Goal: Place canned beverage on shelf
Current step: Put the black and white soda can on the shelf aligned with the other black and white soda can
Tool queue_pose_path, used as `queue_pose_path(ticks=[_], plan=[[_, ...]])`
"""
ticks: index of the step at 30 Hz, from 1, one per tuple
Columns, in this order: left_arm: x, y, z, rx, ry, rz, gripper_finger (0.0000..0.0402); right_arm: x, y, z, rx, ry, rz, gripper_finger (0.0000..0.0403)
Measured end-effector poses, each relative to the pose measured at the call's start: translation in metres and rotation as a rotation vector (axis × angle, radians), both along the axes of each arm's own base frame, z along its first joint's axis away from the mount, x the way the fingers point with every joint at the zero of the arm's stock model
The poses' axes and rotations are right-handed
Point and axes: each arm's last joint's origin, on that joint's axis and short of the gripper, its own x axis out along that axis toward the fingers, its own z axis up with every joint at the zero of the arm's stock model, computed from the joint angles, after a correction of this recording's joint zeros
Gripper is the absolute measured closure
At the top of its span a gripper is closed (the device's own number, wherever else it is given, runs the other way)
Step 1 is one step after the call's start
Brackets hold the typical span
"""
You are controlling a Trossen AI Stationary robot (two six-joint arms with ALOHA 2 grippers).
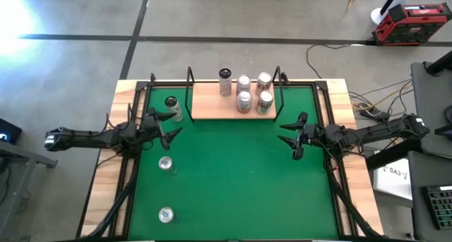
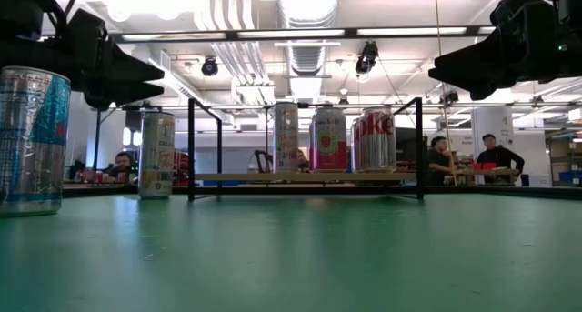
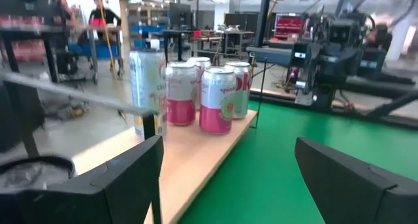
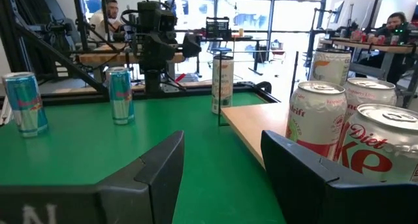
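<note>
The shelf [image 1: 212,104], a light-wood board in a black rod frame, stands at the far middle of the green mat with several cans [image 1: 244,99] upright on it. One tall can [image 1: 171,106] stands on the mat just left of the shelf. Two blue-and-silver cans [image 1: 165,163] [image 1: 165,214] stand on the mat's left side. My left gripper [image 1: 169,128] hovers open near the shelf's left end, pointing level, with nothing between its fingers [image 3: 117,178]. My right gripper [image 1: 288,137] hovers near the shelf's right end, a gap between its fingers [image 4: 163,172], holding nothing.
Black upright posts [image 2: 191,148] [image 2: 419,148] stand at the shelf's corners. A black rod frame and a wooden border [image 1: 120,129] run round the mat. The mat's middle and near right [image 1: 254,185] are bare. People and workbenches show in the room behind.
</note>
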Motion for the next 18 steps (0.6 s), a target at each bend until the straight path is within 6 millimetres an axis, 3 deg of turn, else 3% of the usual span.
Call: queue_pose_path(ticks=[9, 14, 18], plan=[[0.001, 0.0, 0.005, -0.03, -0.038, -0.004, 0.007, 0.0, 0.0, 0.0, 0.0, 0.0, 0.0, 0.0209], [0.002, 0.0, 0.027, -0.079, -0.063, 0.006, 0.007, 0.0, 0.0, 0.0, 0.0, 0.0, 0.0, 0.0209], [0.005, 0.002, 0.057, -0.194, 0.01, 0.076, 0.007, 0.0, 0.0, 0.0, 0.0, 0.0, 0.0, 0.0209]])
